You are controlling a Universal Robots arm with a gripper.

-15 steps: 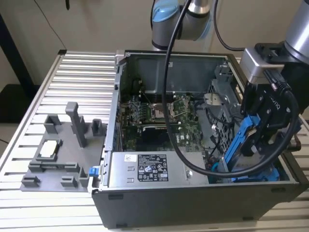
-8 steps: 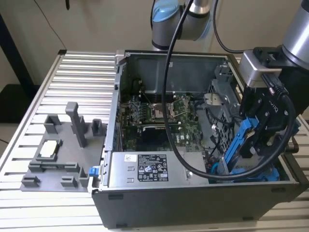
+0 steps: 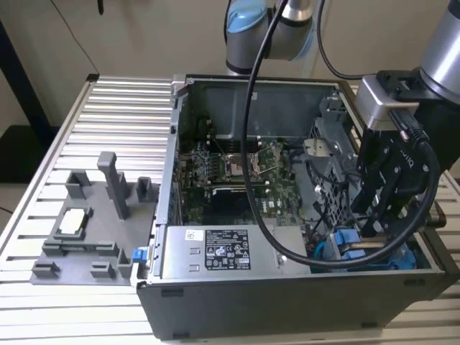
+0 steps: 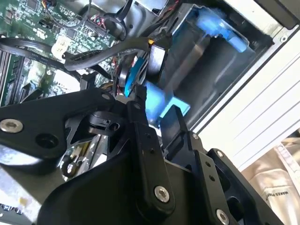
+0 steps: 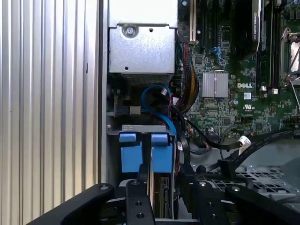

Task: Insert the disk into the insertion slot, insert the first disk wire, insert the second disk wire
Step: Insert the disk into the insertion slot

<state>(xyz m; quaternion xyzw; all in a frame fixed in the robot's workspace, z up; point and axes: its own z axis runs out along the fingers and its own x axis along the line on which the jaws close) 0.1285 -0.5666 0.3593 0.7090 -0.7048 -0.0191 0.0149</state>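
Half in, I reckoned: claw (image 5: 163, 177) was pinched narrow on the disk (image 5: 161, 157), slot (image 5: 140, 127) right ahead of it; seating wanted a dead-straight push.

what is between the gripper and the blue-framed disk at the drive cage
Nothing visible. The gripper sits right at the disk in the drive cage; the blue cable loop and black wires lie beyond it, toward the motherboard.
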